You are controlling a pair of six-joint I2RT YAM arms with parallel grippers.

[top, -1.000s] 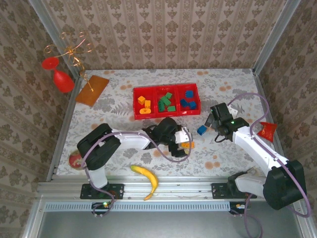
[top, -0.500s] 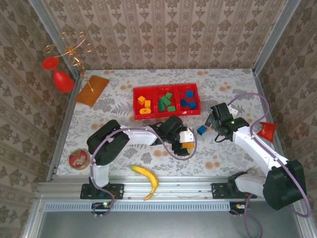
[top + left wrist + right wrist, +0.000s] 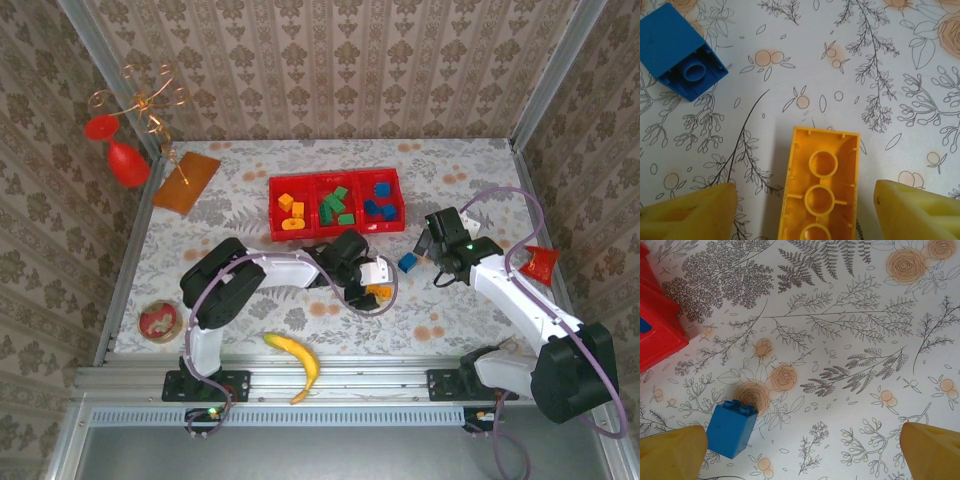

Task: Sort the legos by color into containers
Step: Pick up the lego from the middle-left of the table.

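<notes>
- A flowered table [image 3: 480, 170] is carrying everything.
- The orange brick [image 3: 820, 195] is lying lengthwise between the left jaws, which are standing spread, clear of it.
- The right jaws are gaping near a blue brick [image 3: 732, 430].

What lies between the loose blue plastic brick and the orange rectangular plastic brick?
Nothing: in the left wrist view, bare flowered tablecloth separates the blue plastic brick from the orange rectangular brick.

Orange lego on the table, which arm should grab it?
Left. The left gripper has the orange lego between its open jaws, so it likely only needs to close. The right gripper hangs open farther right, beside the blue lego.
</notes>
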